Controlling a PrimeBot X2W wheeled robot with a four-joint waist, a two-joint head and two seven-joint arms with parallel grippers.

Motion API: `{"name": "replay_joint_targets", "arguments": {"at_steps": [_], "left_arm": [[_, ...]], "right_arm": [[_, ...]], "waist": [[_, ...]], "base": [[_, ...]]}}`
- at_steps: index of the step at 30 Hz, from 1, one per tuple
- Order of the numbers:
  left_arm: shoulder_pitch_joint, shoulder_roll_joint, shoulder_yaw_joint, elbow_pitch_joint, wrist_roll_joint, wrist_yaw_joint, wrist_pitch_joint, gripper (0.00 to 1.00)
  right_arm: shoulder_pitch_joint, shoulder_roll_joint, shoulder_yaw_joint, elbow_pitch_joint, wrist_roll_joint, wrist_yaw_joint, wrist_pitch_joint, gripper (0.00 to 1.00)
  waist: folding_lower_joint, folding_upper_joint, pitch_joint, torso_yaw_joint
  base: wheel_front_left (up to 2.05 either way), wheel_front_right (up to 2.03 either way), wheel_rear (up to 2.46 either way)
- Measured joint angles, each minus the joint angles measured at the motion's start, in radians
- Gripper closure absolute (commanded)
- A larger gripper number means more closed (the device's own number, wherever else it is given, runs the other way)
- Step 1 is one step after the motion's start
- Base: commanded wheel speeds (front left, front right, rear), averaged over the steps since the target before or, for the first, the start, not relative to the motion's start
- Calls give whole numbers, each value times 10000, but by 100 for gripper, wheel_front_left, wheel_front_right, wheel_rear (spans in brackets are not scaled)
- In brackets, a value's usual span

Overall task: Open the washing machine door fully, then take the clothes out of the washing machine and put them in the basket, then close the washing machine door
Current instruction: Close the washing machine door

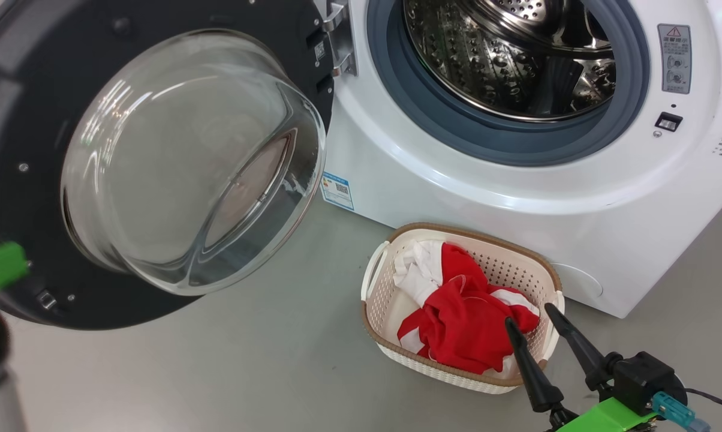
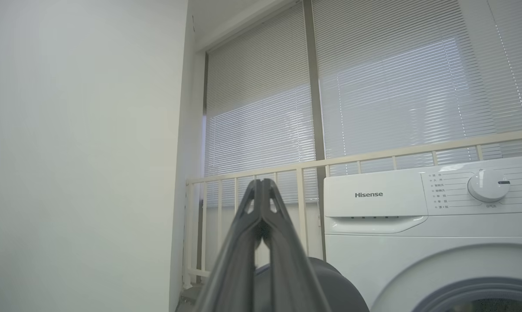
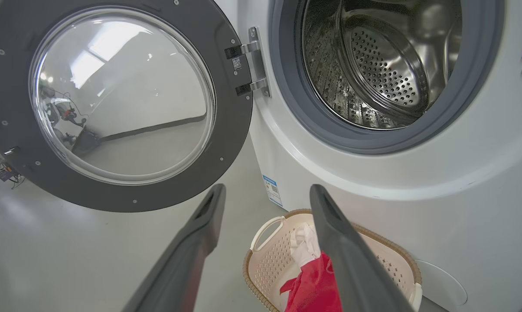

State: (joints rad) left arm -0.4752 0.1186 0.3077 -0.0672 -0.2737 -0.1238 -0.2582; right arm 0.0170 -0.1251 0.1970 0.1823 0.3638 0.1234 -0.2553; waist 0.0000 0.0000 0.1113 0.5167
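The washing machine [image 1: 457, 198] stands on the grey floor [image 1: 247, 360]. Its round opening is uncovered, and the steel drum [image 1: 511, 60] inside the blue-grey seal [image 1: 505, 141] looks empty as far as the pictures reach, so the unloading step seems done.

The door [image 1: 187, 162] is swung wide on its hinge to the machine's left, with its glass bowl facing out towards the robot. That leaves the way between drum and basket free. Closing the door is the part of the task not yet done.

The basket [image 1: 380, 300] sits on the floor against the foot of the machine's front, just below the opening, probably so that a garment needs only a short drop. The clothes [image 1: 463, 318] lie in it as a crumpled red and white heap, filling most of the bottom.

The right gripper [image 1: 529, 315] hovers over the basket's near right corner with its fingers spread wide and nothing between them. Both tips are well above the red cloth, and neither touches it.

The left gripper [image 2: 261, 184] has its fingers pressed together on nothing. It points upward past the door's dark edge, a shape that would suit pushing the door shut.
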Motion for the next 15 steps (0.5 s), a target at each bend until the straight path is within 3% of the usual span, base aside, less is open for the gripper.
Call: {"name": "replay_joint_targets", "arguments": {"at_steps": [4,9,15], "left_arm": [[-1118,815,69,514,-136,-2,-2,100],[-2354,1756,69,2119,-884,-6,-29,100],[-3582,2418,94,5198,-3522,-12,568,100]], "right_arm": [[-2,-8,-167,-50,-40,0,0,0],[-3,-12,-226,-67,-48,0,0,0],[-4,-8,-288,-121,-61,0,0,0]], "waist": [[0,0,103,25],[0,0,168,54],[0,0,219,80]], "base": [[0,0,0],[0,0,0],[0,0,0]]}}
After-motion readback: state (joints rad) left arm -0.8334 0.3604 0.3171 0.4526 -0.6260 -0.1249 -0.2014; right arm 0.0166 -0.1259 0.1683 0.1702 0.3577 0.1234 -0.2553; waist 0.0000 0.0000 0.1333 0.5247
